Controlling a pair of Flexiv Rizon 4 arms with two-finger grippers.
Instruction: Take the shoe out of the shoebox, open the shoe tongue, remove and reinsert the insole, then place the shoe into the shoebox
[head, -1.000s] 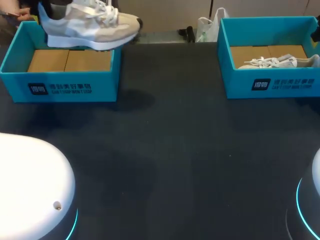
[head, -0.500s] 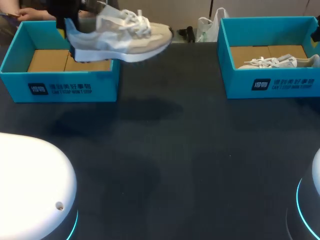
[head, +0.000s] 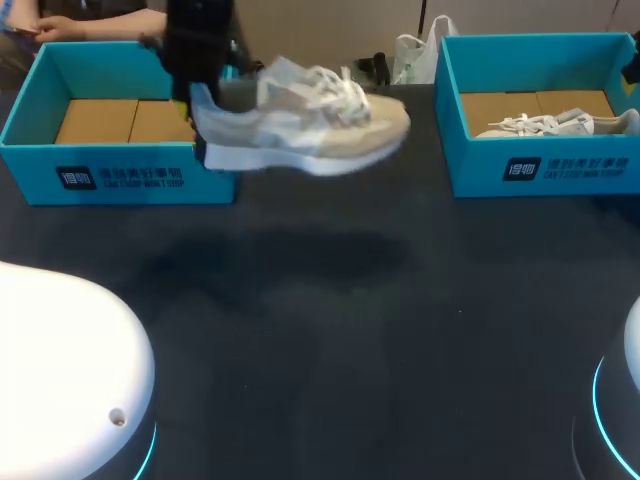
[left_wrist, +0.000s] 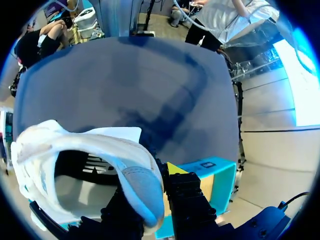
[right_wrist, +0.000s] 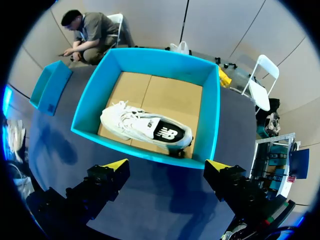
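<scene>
A beige and white sneaker hangs in the air over the dark table, toe pointing right, just right of the left teal shoebox. My left gripper is shut on its heel. The left wrist view shows the heel collar pinched between the gripper fingers, with the shoe's opening beside them. My right gripper stands open above the table, just in front of the right teal shoebox, nothing between its fingers. A second white sneaker lies inside that box.
The left shoebox has only its cardboard floor showing. The right shoebox stands at the back right with the second sneaker in it. Dark table surface stretches between and in front of the boxes.
My left gripper has carried the sneaker rightward, from above the left shoebox out over the table. The right gripper has stayed put.
</scene>
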